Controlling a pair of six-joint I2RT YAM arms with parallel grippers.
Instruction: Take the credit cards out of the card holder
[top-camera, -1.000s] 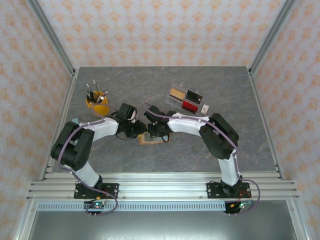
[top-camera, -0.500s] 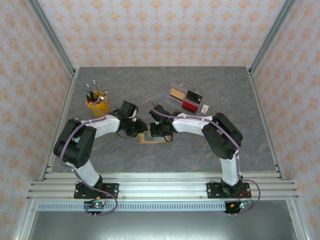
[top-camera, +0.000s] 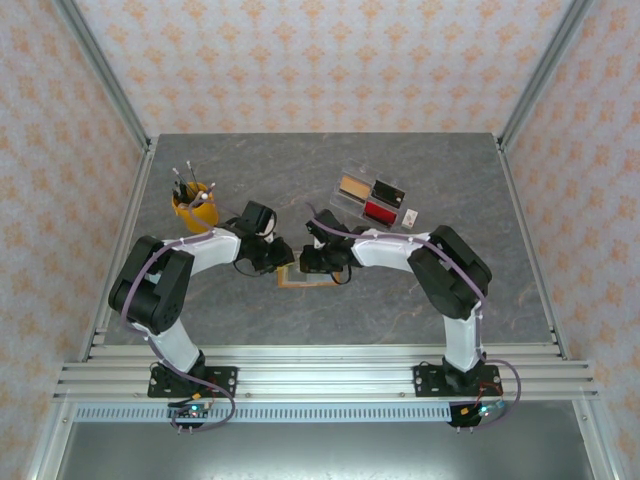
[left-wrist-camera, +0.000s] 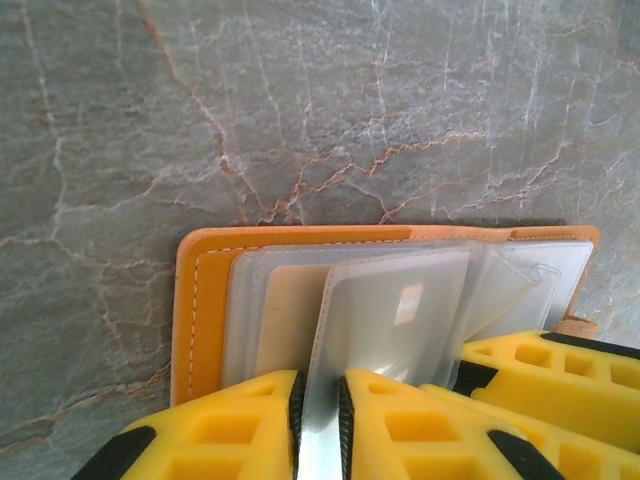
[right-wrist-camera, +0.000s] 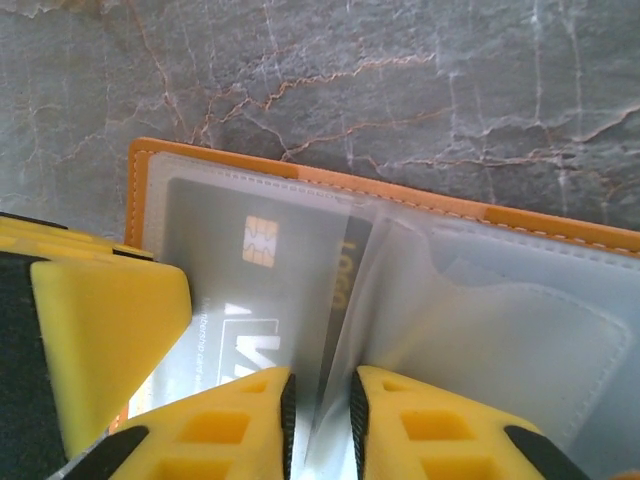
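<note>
Top external: on the counter (top-camera: 450, 190), near its centre, lies the opened card holder (top-camera: 305, 281). The left tool (left-wrist-camera: 318, 420) pinches a clear sleeve (left-wrist-camera: 395, 310); the right tool (right-wrist-camera: 320, 410) opens around a sleeve edge (right-wrist-camera: 335, 300) beside the chip card (right-wrist-camera: 255, 270). No card is out yet; next, I judge, grip that card and slide it free.
</note>
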